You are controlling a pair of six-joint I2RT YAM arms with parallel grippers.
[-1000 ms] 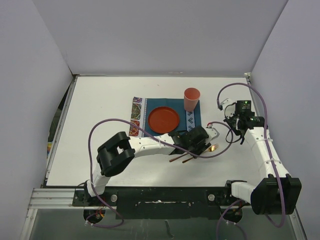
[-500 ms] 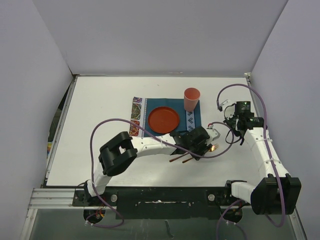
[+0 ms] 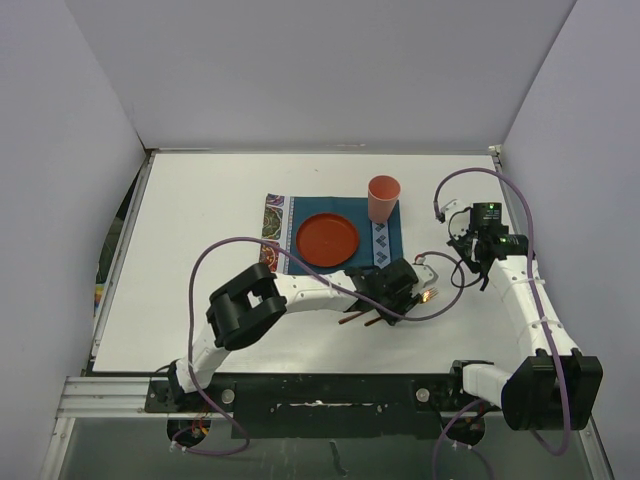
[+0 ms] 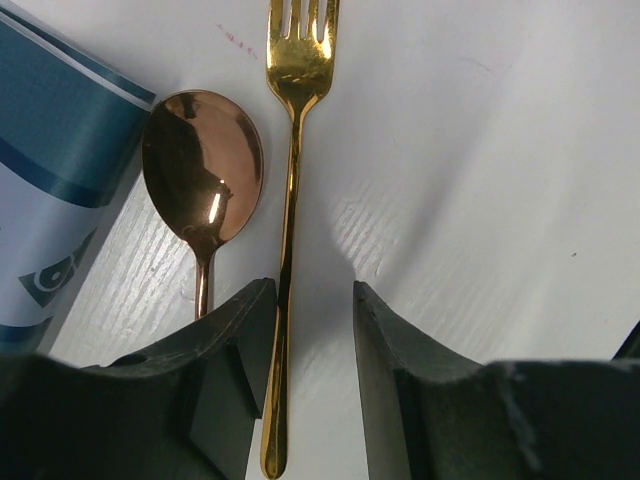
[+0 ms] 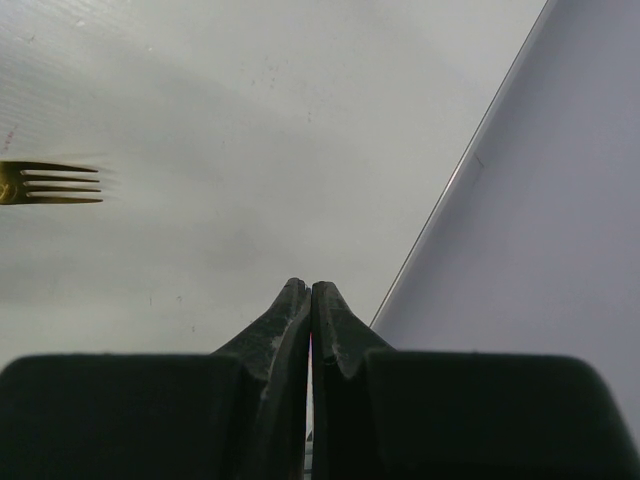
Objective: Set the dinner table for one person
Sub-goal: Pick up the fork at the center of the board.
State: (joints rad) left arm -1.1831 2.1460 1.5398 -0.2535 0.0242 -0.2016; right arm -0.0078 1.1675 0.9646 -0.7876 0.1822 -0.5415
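Note:
On the white dinner table [image 3: 200, 250] a gold fork [image 4: 290, 200] and a copper spoon [image 4: 203, 165] lie side by side, just on the near side of the teal placemat [image 3: 290, 215]. My left gripper [image 4: 312, 300] is down over them, open. Its jaws straddle the fork handle, which runs along the left finger [image 4: 250, 330] with a gap to the right one. The spoon handle passes outside the left finger. From above, the left gripper [image 3: 400, 283] hides most of both pieces; the fork tines [image 3: 428, 295] stick out. My right gripper [image 5: 310, 290] is shut and empty, hovering near the table's right edge.
An orange plate [image 3: 327, 240] sits in the middle of the placemat and an orange cup [image 3: 383, 198] stands at its far right corner. The right arm [image 3: 520, 290] runs along the table's right side. Grey walls enclose the table.
The left arm has moved a little, lowering its gripper over the fork and spoon. The right arm has stayed put.

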